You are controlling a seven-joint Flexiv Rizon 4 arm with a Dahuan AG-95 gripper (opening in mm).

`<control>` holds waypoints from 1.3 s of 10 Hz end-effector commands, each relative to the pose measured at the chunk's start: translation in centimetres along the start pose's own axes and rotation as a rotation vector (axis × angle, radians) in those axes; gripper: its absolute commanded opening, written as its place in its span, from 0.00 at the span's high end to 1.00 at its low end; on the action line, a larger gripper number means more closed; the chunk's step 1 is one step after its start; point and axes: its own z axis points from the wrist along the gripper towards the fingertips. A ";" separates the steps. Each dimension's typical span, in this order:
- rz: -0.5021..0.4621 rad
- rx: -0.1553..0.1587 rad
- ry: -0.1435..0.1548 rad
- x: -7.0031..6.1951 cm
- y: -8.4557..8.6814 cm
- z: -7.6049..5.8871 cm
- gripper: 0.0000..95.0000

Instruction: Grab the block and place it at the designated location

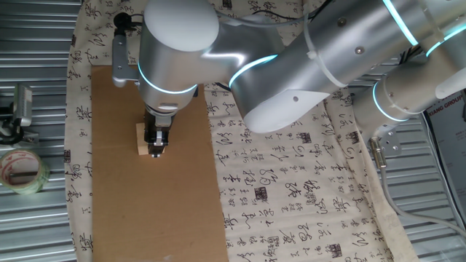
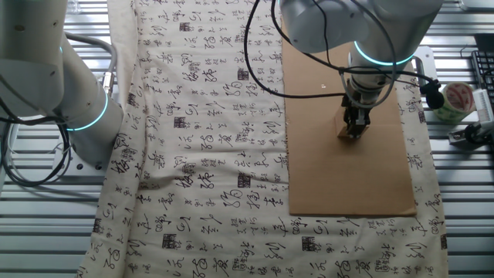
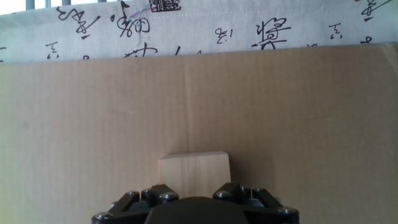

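one fixed view: gripper (image 1: 156, 148) points straight down over the cardboard sheet (image 1: 145, 211), with the block (image 1: 141, 138) touching its fingers on the side toward the sheet's left edge. part of the cube shows beyond the fingers; the rest is hidden behind them. cannot tell from here whether the block sits on the board or is just off it. tape roll (image 1: 22, 172) lies well apart on the metal slats, off the cloth (image 1: 291, 182).

other fixed view: gripper (image 2: 356, 130) low over the cardboard sheet (image 2: 347, 177); block (image 2: 344, 132) shows as a tan patch at the fingertips. finger spacing too small to read.

hand view: block (image 3: 194, 175) lies dead ahead, centred between the finger bases, one flat face square to the camera. fingertips themselves are out of sight, so cannot tell whether they are spread or clamped on the cube. designated location: no pen circle found in any view, so its bearing from the block is unknown.
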 end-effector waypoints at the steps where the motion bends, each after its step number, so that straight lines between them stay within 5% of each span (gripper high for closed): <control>1: 0.002 -0.001 -0.002 0.1 0.0 0.0 1.00; 9: -0.006 0.002 -0.005 0.1 0.0 0.0 1.00; 10: -0.008 0.001 -0.005 0.1 0.0 0.0 0.80; 13: -0.009 0.001 -0.006 0.1 0.0 0.0 0.80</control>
